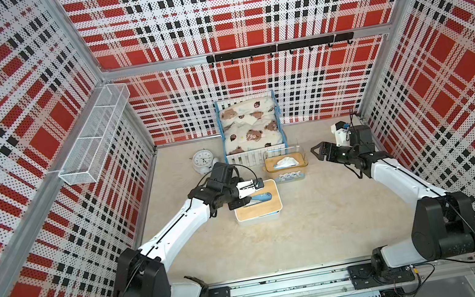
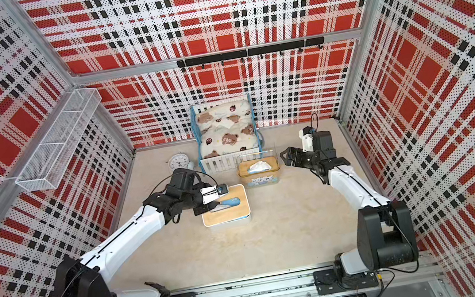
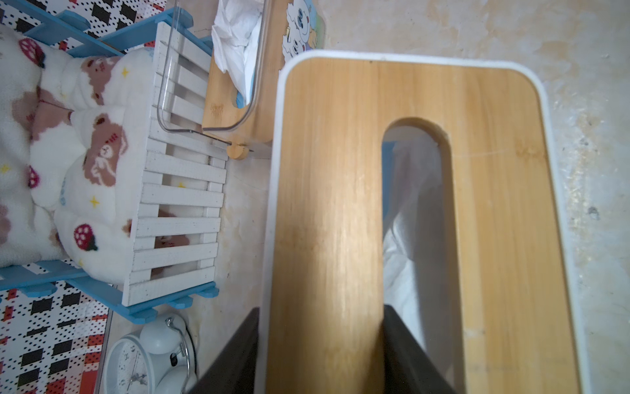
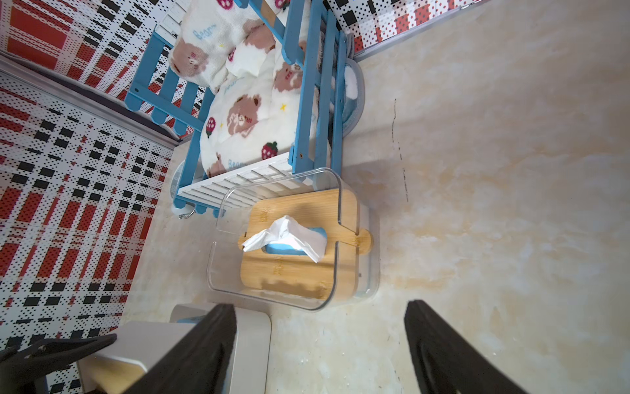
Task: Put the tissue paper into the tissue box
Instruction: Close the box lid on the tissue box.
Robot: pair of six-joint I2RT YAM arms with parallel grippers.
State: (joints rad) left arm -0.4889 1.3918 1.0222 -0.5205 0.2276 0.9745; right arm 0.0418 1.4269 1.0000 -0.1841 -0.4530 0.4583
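Clamping white tissue box's raised lid mid-bench, left gripper (image 3: 321, 308) half-closed: one finger in bamboo lid (image 3: 327, 170) slot, one outside edge. Inside lies tissue paper (image 3: 409, 218), seen through slot. Empty right gripper (image 4: 318, 303) gapes wide near right edge. "Bear" readable on crib blanket (image 4: 238, 112).

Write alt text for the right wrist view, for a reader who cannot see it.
A clear tissue box with a bamboo lid, a white tissue poking from its slot, stands on a beige table by a blue toy bed with bear-print bedding. The right gripper hangs open and empty in front of it; a white tissue box shows at one corner.
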